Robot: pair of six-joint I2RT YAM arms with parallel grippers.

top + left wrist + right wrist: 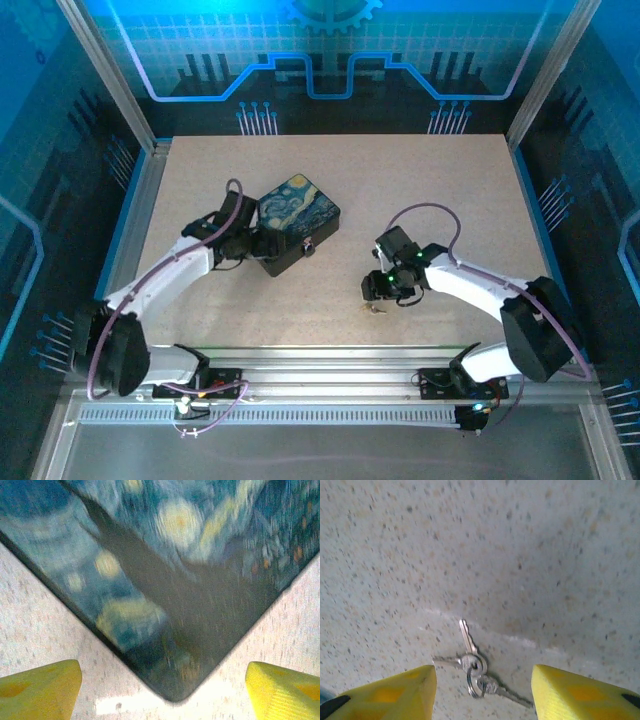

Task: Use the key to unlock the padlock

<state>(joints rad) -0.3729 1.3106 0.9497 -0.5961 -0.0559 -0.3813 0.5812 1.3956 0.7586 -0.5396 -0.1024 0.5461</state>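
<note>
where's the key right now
In the right wrist view the key lies flat on the table between the open fingers of the right gripper; from above it is on the right side, well apart from the painted box.

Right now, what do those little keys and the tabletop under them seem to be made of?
Keys: shiny silvery metal, judging by the glints. Tabletop: matte pale speckled surface, perhaps laminate or stone-look board; the look leaves it open.
</note>
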